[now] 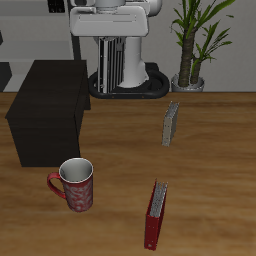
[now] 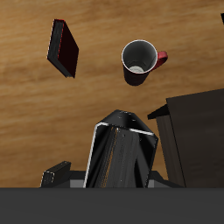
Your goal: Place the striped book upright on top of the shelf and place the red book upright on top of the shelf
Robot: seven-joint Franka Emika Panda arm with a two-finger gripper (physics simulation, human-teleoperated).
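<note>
A plain grey book [image 1: 172, 123] stands upright on the wooden table [image 1: 220, 170], in the middle depth of the table, well apart from the shelf [image 1: 50, 108]. The red book [image 1: 155, 214] stands on its edge too, near the table's front edge, closer to the camera than the grey one. In the wrist view the red book [image 2: 63, 47] shows as a dark slab with a red rim, apart from everything else. The shelf is a low black box toward the back of the table, its flat top bare; one corner of it [image 2: 197, 131] shows in the wrist view. A red patterned mug [image 1: 76, 184] sits in front of the shelf, between it and the front edge, its dark hollow visible from above [image 2: 140, 61]. The gripper [image 2: 122, 153] has its jaws closed on a dark shiny body. It holds the striped book.
</note>
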